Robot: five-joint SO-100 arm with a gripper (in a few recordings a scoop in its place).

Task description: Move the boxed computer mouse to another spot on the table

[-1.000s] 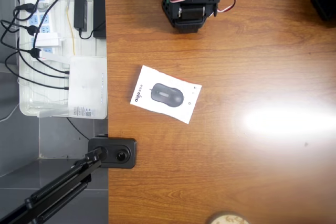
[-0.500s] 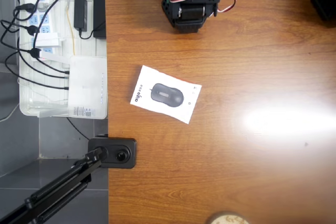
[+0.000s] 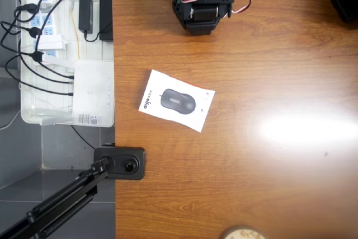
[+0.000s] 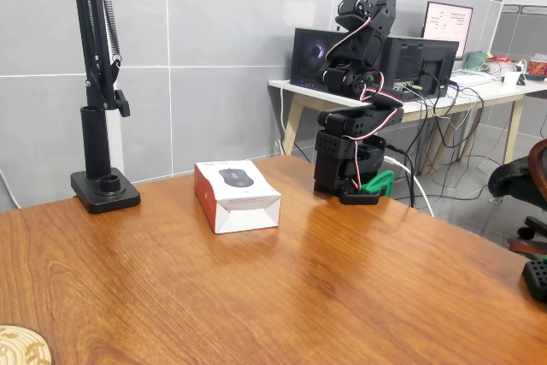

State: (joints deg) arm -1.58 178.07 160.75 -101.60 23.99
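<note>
Pincer (image 4: 369,85) raised high above arm base at surface edge; can't tell if spread or closed. Boxed computer mouse (image 3: 177,100) lies flat on surface (image 3: 268,183), well apart, untouched. I judge whole move remains.

Box on the counter, apart from the arm

In the overhead view the boxed computer mouse (image 3: 177,100) lies flat on the counter (image 3: 251,183), below the raised arm (image 3: 202,1) at the top edge and well apart from it. A tray of cables (image 3: 66,54) sits left of the counter; a stand clamp (image 3: 119,162) grips the left edge below the box.
</note>
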